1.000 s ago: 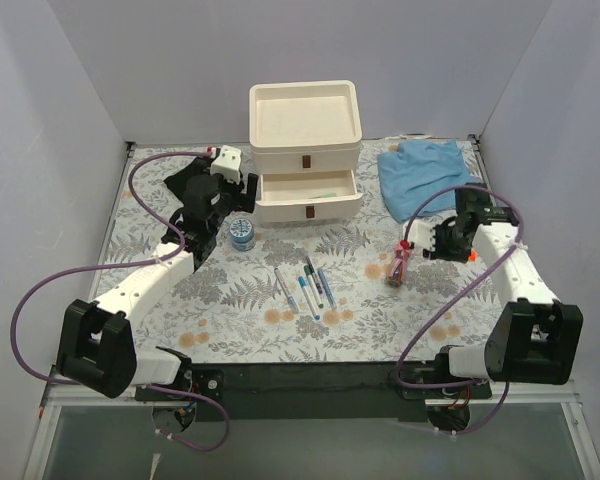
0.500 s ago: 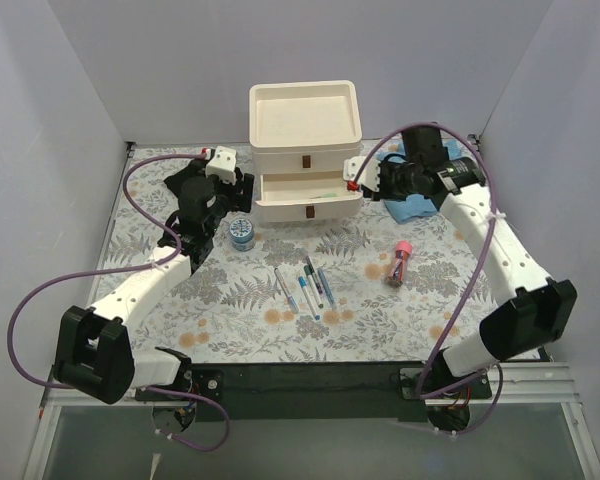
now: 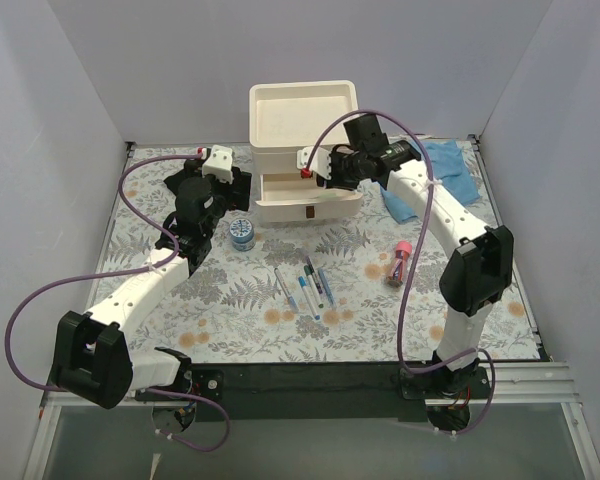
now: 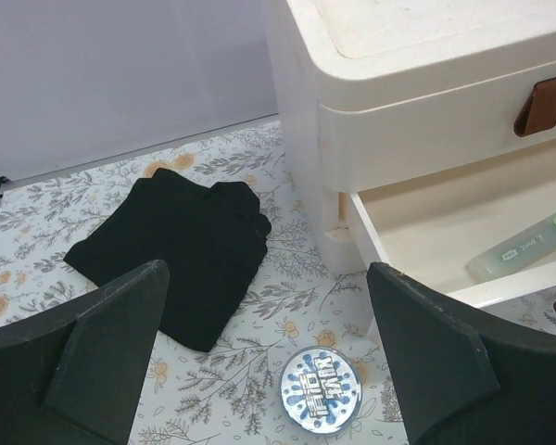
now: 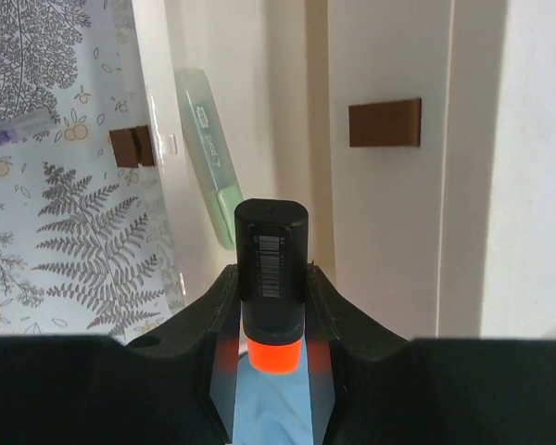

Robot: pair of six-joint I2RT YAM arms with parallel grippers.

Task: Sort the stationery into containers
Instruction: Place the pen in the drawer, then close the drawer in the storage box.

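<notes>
The cream-white organiser (image 3: pixel 305 120) stands at the back, its bottom drawer (image 3: pixel 308 192) pulled open. A green marker (image 5: pixel 208 139) lies in that drawer, also in the left wrist view (image 4: pixel 528 246). My right gripper (image 3: pixel 318 168) is shut on the black marker with the orange end (image 5: pixel 271 264), held over the open drawer. My left gripper (image 3: pixel 208 208) is open and empty, above and just short of the blue round tub (image 3: pixel 242 232), which shows between its fingers (image 4: pixel 321 402). Several pens (image 3: pixel 305 285) and the pink-capped tube (image 3: pixel 399 262) lie on the mat.
A black cloth (image 4: pixel 181 246) lies left of the organiser, beyond the tub. A blue cloth (image 3: pixel 450 170) lies to the organiser's right. Grey walls enclose the table on three sides. The organiser's upper drawer is shut.
My right arm has swung from the table's right side up and left to the open drawer, carrying the marker. My left arm has shifted only slightly.
</notes>
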